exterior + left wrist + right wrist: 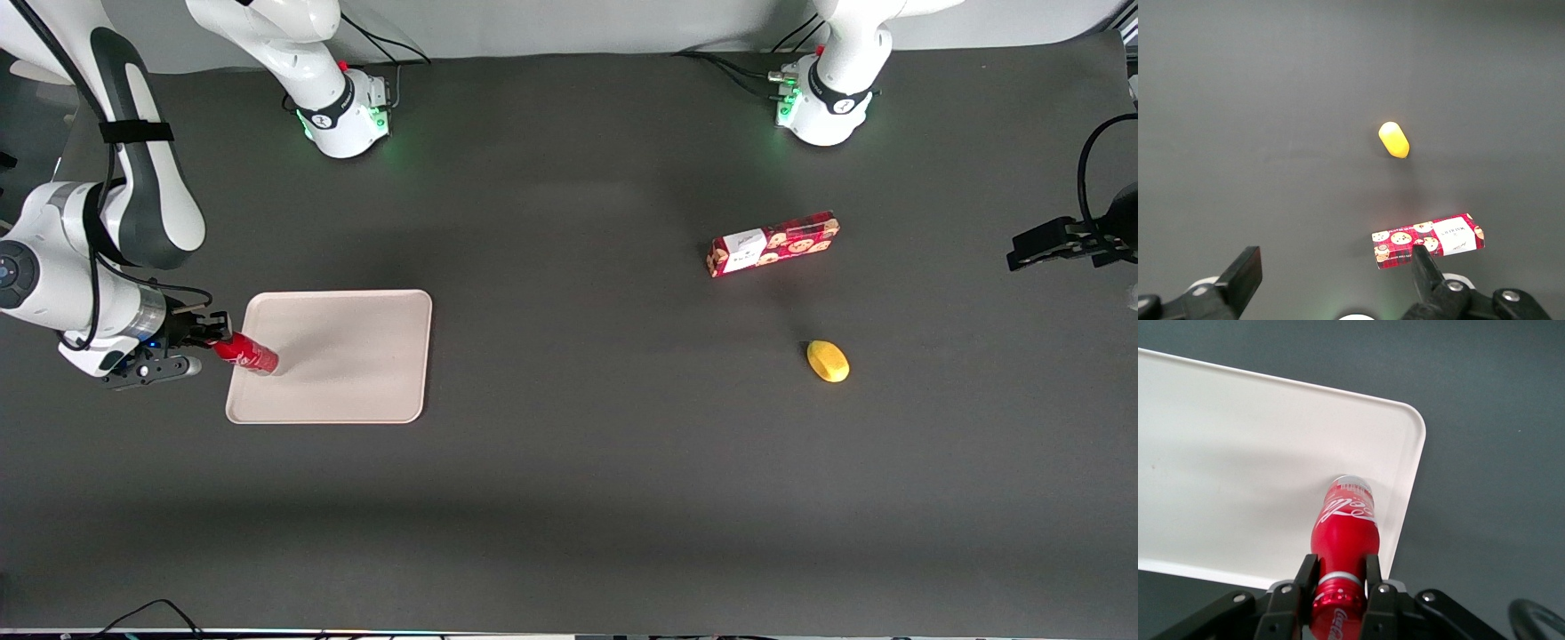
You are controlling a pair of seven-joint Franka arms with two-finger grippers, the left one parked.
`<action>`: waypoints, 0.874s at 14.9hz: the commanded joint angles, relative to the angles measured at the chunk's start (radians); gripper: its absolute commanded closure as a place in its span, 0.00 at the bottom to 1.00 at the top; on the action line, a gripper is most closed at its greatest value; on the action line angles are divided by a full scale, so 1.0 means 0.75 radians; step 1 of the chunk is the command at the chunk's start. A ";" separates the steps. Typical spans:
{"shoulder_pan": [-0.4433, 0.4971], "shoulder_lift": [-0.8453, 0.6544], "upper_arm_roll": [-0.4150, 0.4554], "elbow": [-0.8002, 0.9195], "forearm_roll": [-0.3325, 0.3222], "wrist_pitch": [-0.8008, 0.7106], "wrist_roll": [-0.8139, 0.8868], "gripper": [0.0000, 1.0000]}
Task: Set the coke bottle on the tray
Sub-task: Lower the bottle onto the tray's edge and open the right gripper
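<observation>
My pincer (1339, 587) grips the coke bottle (1343, 527) by its neck, base apparently just above the tray (1225, 487) near its edge; only lowering and release remain, I judge.

glossy coke bottle (1345, 527) – matt tray (1238, 487)

Coke bottle held just above the tray, its neck between my jaws

The coke bottle (245, 353) is small, slim and red, with white lettering on its body and a red cap; its base hovers over the tray (356, 391) close to the rim at my arm's end, and it leans toward my gripper (210, 341), my jaws shut on its neck. The tray is a flat cream rectangle with rounded corners and a low rim, lying level on the dark counter
</observation>
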State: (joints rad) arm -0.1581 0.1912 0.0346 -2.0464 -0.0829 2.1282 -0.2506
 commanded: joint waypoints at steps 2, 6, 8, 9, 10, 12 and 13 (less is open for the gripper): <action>-0.004 -0.018 -0.017 -0.037 -0.022 0.044 -0.036 0.98; -0.010 0.015 -0.024 -0.039 -0.024 0.083 -0.038 0.88; -0.012 0.021 -0.024 -0.039 -0.024 0.089 -0.036 0.83; -0.012 0.023 -0.024 -0.037 -0.024 0.089 -0.036 0.74; -0.012 0.023 -0.024 -0.037 -0.024 0.089 -0.036 0.54; -0.012 0.023 -0.024 -0.031 -0.022 0.087 -0.030 0.00; -0.010 0.021 -0.040 -0.025 -0.022 0.085 -0.032 0.00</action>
State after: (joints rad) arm -0.1626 0.2149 0.0171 -2.0760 -0.0830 2.1859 -0.2579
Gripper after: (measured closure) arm 0.502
